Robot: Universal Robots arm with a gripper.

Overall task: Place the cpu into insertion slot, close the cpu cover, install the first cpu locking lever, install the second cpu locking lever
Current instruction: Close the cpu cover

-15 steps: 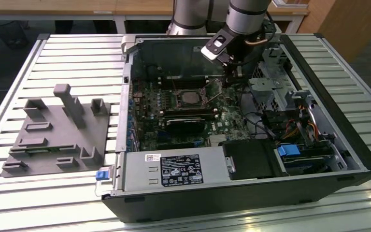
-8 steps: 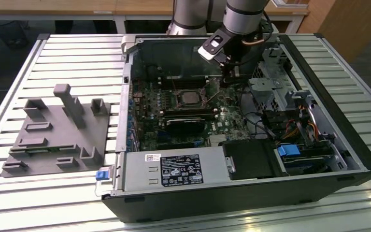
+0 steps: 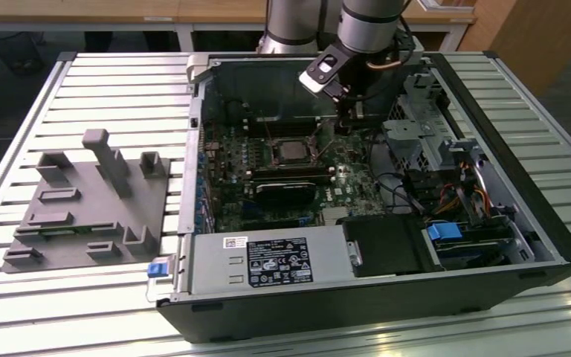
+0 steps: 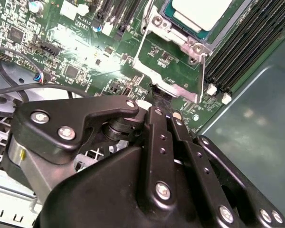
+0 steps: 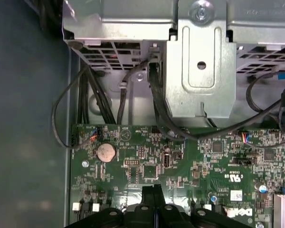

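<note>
The cpu (image 4: 203, 10) lies already in the insertion slot (image 3: 273, 152), its pale top facing up, so I judge the first step as done. The cpu cover (image 4: 183, 88) is not over it: in the second wrist view its square window shows green board and not the chip, so the frame seems to be swung open, to the exterior view's right of the slot.

The gripper (image 4: 160, 97) stands low inside the computer case (image 3: 198, 111), with its tip at the free edge of the cover. The two fingers (image 5: 148, 197) are pressed together with only a thin seam between them. Whether they pinch the edge of the frame or only touch it, I cannot tell.

In my judgement the step in hand is closing the cover. This calls for a gentle swing of the frame toward the slot, flat over the chip and without pushing it sideways.
</note>
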